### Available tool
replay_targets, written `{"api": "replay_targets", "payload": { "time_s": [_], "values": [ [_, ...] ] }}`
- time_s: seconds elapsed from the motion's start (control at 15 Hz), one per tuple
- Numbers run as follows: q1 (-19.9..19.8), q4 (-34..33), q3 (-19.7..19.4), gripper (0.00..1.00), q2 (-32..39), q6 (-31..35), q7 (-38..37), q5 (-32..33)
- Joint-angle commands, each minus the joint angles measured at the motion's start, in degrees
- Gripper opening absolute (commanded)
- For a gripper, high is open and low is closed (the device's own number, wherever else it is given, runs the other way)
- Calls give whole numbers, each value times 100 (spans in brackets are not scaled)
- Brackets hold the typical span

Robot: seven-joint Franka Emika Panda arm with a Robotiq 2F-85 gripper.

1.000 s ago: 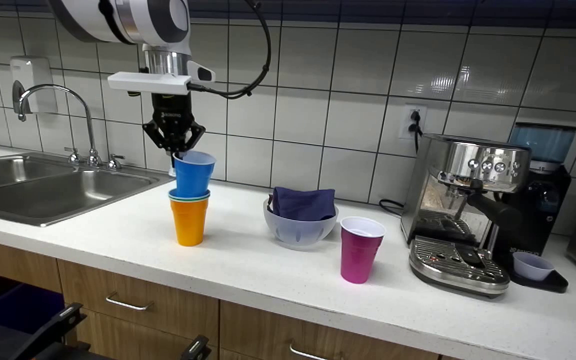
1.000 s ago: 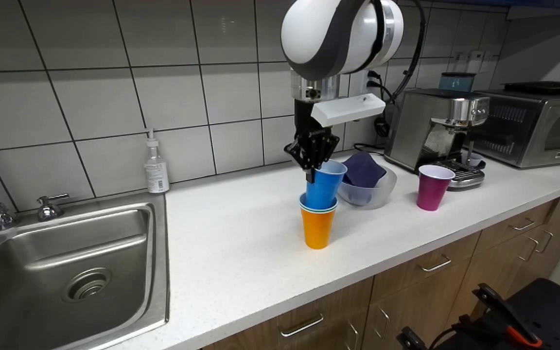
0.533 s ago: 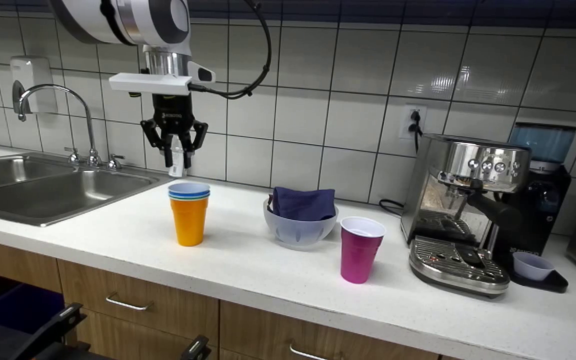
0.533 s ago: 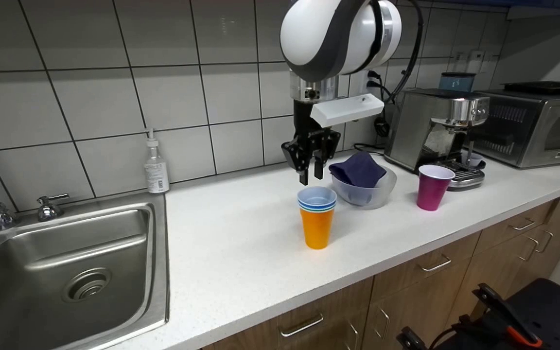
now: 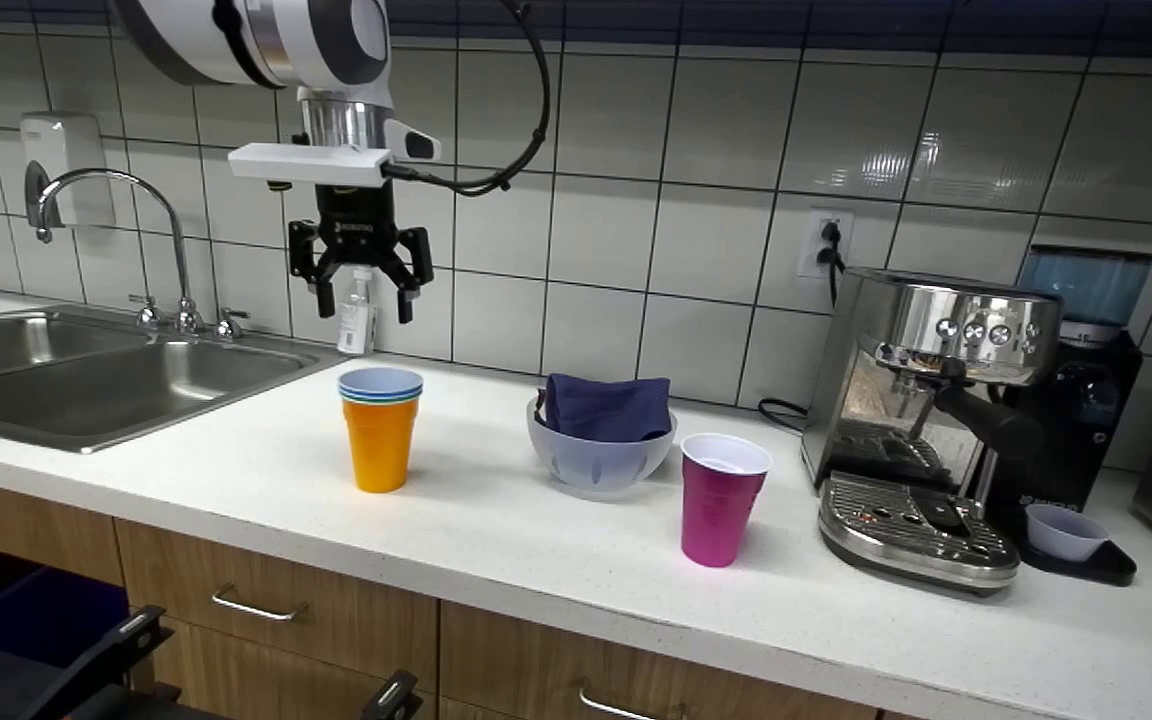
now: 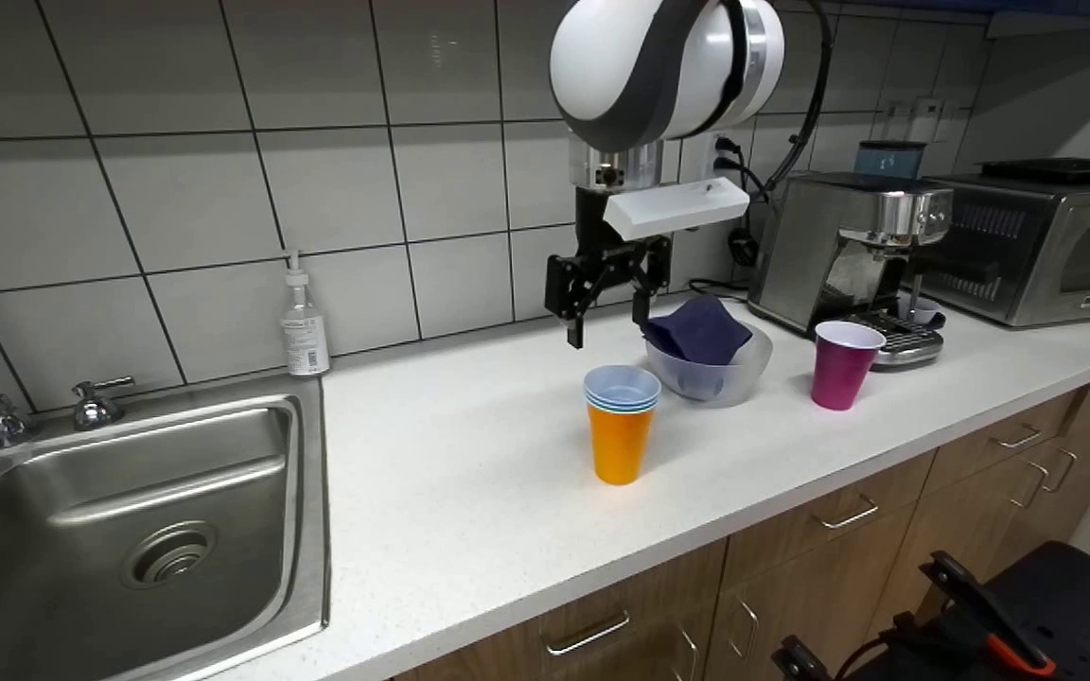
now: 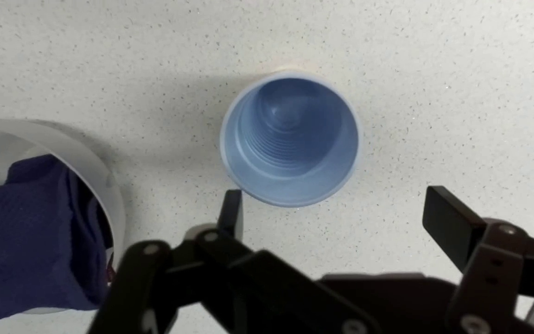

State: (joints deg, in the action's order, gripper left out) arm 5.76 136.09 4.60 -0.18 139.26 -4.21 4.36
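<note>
My gripper stands wide open above a nested cup stack, with nothing between its fingers. In the wrist view the blue cup shows its pale inside just ahead of the fingertips. Both exterior views show that blue cup's rim at the top of the stack, apart from the gripper. Below it runs a thin green rim, and the outermost orange cup stands upright on the white counter. A magenta cup stands by itself farther along.
Near the stack a translucent bowl holds a dark blue cloth. An espresso machine is beyond the magenta cup. A steel sink lies on the opposite side, with a pump bottle by the wall.
The blue cup, pinched at its rim a second ago, has been let go and has dropped down into the stack. The jaws have spread wide, and the gripper has risen slightly.
</note>
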Motion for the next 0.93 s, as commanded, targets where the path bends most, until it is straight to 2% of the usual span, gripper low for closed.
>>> {"api": "replay_targets", "payload": {
  "time_s": [0.0,0.87],
  "values": [
    [-131,-119,-93,100,21,-143,-314,70],
    [-645,-17,-681,100,72,-140,-1036,709]
  ]
}}
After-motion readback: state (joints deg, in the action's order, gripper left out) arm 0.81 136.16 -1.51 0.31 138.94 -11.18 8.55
